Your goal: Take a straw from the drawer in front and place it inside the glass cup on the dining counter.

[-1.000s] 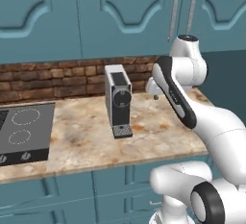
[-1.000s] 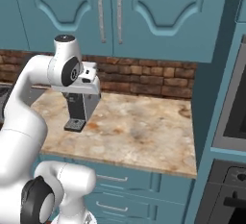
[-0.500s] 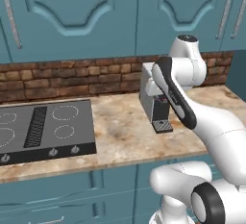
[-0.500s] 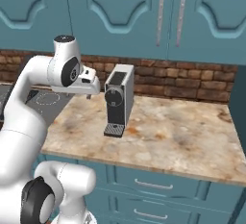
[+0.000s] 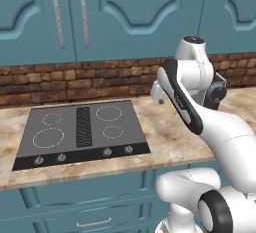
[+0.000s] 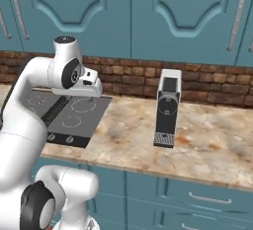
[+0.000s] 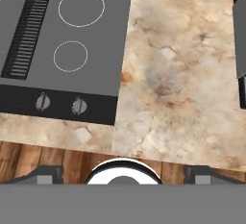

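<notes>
Gripper (image 7: 123, 172) spread wide and empty, fingertips (image 7: 45, 174) at the near edge of the hand view, hanging over the marbled counter (image 7: 178, 88) just right of the cooktop (image 7: 67, 50). Coffee machine (image 6: 167, 108) upright farther right on that counter, near the brick wall (image 6: 197, 83). Teal drawers (image 6: 207, 197) closed below the counter edge. Straw and cup not to be seen; whereabouts cannot be told.

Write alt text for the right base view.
A white robot arm rises at lower left over a marbled counter holding a grey cooktop and a boxy coffee machine, with a brick backsplash and teal cupboards behind.
</notes>
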You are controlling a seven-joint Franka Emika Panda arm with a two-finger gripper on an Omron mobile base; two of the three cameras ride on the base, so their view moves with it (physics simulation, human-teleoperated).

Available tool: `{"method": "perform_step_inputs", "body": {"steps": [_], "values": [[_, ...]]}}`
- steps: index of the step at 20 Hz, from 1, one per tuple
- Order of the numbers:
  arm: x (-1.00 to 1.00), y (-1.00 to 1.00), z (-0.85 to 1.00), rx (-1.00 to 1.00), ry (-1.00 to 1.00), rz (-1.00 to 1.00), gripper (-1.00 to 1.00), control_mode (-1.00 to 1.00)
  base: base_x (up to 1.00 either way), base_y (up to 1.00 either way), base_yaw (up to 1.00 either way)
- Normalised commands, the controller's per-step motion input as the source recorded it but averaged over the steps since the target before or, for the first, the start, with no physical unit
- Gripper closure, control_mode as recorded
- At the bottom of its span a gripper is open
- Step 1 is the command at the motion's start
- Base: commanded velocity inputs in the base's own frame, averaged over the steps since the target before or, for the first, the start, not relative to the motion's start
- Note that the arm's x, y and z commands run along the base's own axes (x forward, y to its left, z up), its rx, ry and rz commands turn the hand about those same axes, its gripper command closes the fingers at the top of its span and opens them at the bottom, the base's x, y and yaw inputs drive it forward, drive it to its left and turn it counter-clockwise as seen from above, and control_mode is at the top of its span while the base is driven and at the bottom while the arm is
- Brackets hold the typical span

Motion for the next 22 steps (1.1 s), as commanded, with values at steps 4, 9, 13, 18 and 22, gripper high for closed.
{"method": "perform_step_inputs", "body": {"steps": [4,9,13,18,22], "values": [[0.00,0.00,0.00,0.00,0.00,0.00,-1.00,1.00,0.00,0.27,0.00],[-0.14,0.01,-0.20,-0.02,-0.07,-0.02,-1.00,-1.00,-0.02,0.05,0.00],[-0.85,-0.05,-0.51,0.00,-0.18,-0.25,-1.00,-1.00,0.00,0.00,0.00],[-0.88,-0.54,-0.30,0.24,-0.12,-0.36,-1.00,-1.00,0.00,0.00,0.00],[-0.49,-0.90,-0.24,0.45,-0.01,-0.38,-1.00,-1.00,0.00,0.00,0.00]]}}
